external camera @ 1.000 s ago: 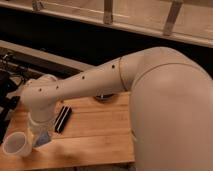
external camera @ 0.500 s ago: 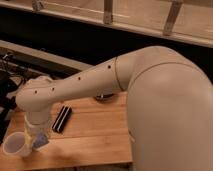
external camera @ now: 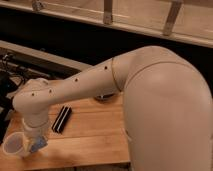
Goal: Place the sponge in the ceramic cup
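One sponge [external camera: 38,145], blue, at tip of gripper [external camera: 36,141], just right of cup [external camera: 13,144], beside rim, not inside. Fingers opening around sponge. Cup white, upright on table [external camera: 90,135]. Black bar [external camera: 61,119] behind and right of cup, well apart.

Judgement: sponge light, soft, squashes under grip, may spring back or snag on rim. Best hold across flat faces, mid-pad. Cup hard, breakable, could tip if bumped.
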`<state>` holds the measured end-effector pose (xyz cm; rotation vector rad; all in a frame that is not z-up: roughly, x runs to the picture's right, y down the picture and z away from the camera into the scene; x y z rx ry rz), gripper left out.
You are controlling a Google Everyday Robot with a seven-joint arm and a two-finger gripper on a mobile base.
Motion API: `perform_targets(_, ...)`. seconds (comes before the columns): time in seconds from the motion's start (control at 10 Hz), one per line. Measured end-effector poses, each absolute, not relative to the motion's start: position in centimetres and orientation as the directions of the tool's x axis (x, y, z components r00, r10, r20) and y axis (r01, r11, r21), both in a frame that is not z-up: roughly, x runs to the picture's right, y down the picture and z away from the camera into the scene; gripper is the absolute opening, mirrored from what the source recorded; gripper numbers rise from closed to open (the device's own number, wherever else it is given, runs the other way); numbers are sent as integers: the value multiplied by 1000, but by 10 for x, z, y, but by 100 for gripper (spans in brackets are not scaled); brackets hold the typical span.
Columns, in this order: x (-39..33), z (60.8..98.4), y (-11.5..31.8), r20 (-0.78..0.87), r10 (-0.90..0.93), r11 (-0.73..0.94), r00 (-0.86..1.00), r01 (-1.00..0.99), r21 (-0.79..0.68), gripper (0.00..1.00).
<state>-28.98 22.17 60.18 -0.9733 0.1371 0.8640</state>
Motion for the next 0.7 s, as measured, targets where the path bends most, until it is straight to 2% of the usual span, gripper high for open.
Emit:
perform_targets(0.1,-288,603,220,-470,578,269,667,-699,-662,25)
perform_targets(0.4,-325,589,220,-409,540,325,736,-630,-705,1)
perform_targets(0.7,-393,566,236,-310,473,379,824,-509,-773,0)
